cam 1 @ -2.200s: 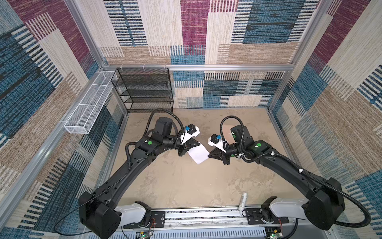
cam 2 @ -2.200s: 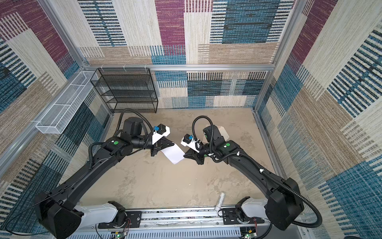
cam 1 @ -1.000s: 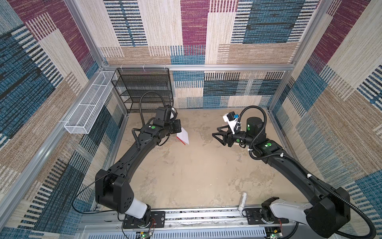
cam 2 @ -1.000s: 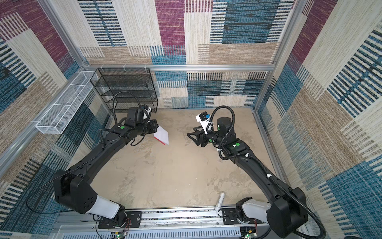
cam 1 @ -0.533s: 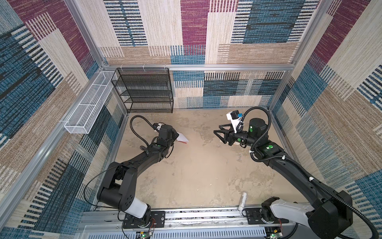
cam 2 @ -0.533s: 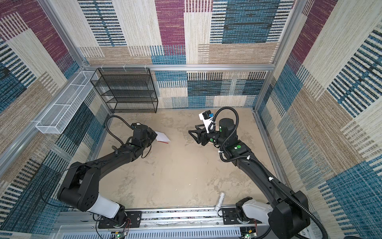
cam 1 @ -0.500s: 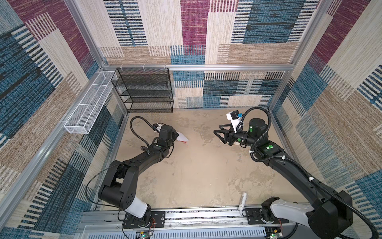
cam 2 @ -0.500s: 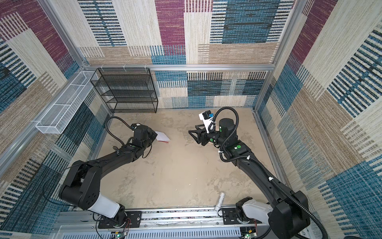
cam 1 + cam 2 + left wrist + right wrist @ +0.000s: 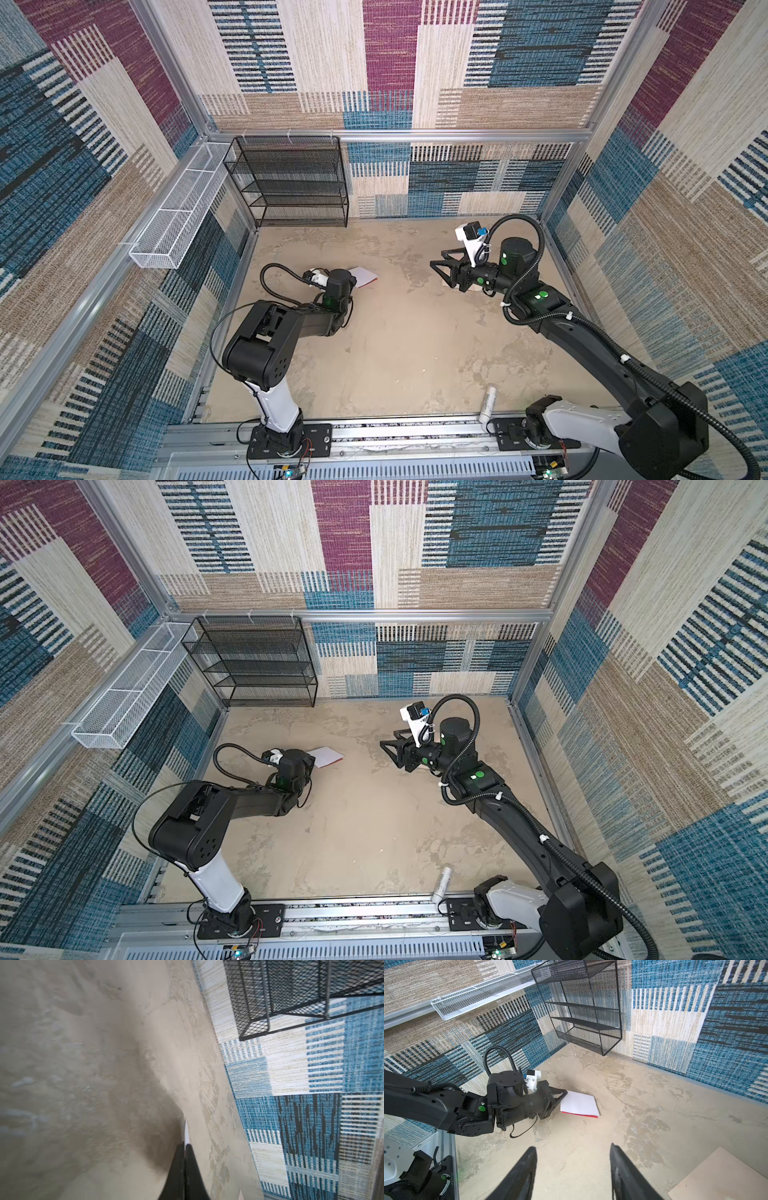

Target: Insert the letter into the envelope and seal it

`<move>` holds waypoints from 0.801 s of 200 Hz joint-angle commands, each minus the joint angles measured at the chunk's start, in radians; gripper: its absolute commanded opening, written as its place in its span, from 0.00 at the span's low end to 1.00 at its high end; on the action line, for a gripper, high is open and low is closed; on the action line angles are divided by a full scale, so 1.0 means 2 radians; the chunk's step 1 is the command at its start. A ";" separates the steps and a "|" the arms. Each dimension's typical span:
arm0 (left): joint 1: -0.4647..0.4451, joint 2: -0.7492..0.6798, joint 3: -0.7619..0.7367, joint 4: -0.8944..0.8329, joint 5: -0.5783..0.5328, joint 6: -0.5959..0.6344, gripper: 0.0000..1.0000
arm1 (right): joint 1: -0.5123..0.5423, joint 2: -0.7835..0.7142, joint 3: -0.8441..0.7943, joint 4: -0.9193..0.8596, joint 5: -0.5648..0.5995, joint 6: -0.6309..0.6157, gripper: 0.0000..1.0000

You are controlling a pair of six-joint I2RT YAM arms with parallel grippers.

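Checking both top views: left gripper (image 9: 353, 282) sits low over the sandy mottled tabletop (image 9: 395, 340), arm folded back hard at the elbow. It pinches one edge of the letter (image 9: 365, 276), a flat rectangular card, white face up. Probably an edge grip so the free end can slide into a pocket. Right gripper (image 9: 437, 257) points level toward centre, arm stretched forward.

Left wrist: jaws pressed together on a thin white sliver of letter (image 9: 186, 1132).

Right wrist: its own jaws apart, empty. The letter's red underside shows. Envelope (image 9: 720, 1178), a peach-tan paper rectangle, lies flat near that gripper, well apart from the letter; flap not visible.
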 commanded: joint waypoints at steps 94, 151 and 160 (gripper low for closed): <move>-0.008 -0.072 -0.036 -0.123 -0.009 -0.039 0.73 | -0.002 0.020 0.011 0.010 0.017 -0.019 0.60; -0.013 -0.129 -0.046 -0.213 0.003 -0.037 0.82 | -0.005 0.027 0.013 0.012 0.032 -0.026 0.60; -0.013 -0.140 -0.047 -0.226 0.005 -0.036 0.82 | -0.006 0.028 0.013 0.011 0.038 -0.026 0.60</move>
